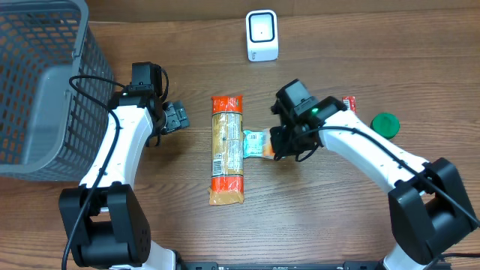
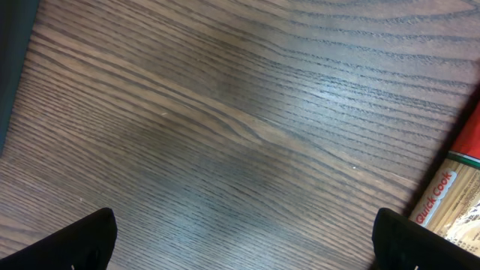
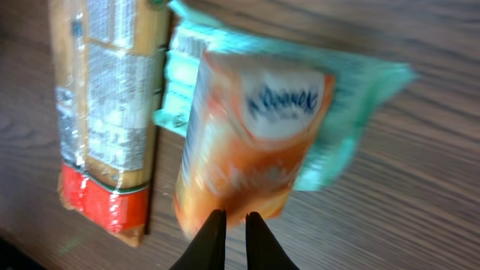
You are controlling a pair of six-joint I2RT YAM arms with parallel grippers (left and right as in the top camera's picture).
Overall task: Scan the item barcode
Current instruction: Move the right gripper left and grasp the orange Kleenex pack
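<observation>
The item is a soft orange and teal packet [image 1: 257, 144] lying just right of a long pasta pack [image 1: 227, 148]. In the right wrist view the packet [image 3: 247, 142] looks blurred, with its orange end toward the fingers. My right gripper [image 1: 279, 152] [image 3: 232, 217] sits at the packet's right end, its jaws almost together on the thin orange edge. A white scanner [image 1: 262, 35] stands upright at the back of the table. My left gripper [image 1: 178, 118] [image 2: 244, 236] hangs wide open over bare wood left of the pasta pack, holding nothing.
A grey wire basket [image 1: 45, 90] fills the far left. A green round lid [image 1: 385, 124] and a small red packet [image 1: 349, 103] lie to the right of my right arm. The pasta pack's corner [image 2: 457, 202] shows at the right edge of the left wrist view.
</observation>
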